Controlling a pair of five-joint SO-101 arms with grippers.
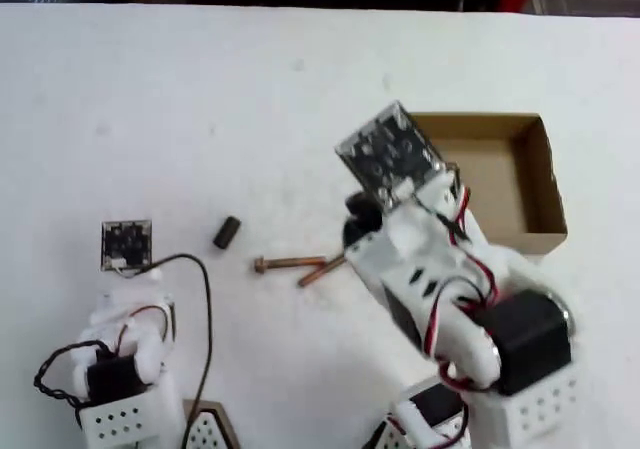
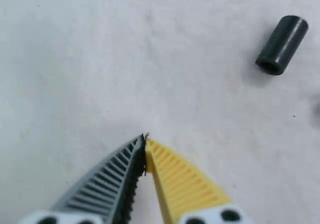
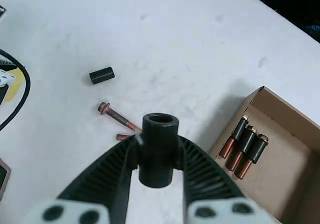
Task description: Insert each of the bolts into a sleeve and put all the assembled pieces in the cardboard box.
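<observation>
White table [image 1: 300, 89]; right jaws clamp a black sleeve [image 3: 159, 149], left jaws closed, empty.

A white table [image 1: 300, 79] carries a short black sleeve [image 1: 227, 232] lying on its side. Near it, a copper bolt [image 1: 288, 263] and a second bolt [image 1: 320, 272] lie close together at an angle. An open cardboard box [image 1: 548, 184] sits well apart from them, and a black cable [image 1: 206, 299] curves along the table's near side.

A sleeve [image 3: 159, 159] stands in the right pincer [image 3: 159, 141]. Two bolts [image 1: 290, 263] lie on the surface [image 1: 200, 99] just left of it; a loose sleeve [image 1: 227, 232] lies farther left. The box [image 1: 480, 124], to its right, holds three assembled pieces [image 3: 244, 146].
</observation>
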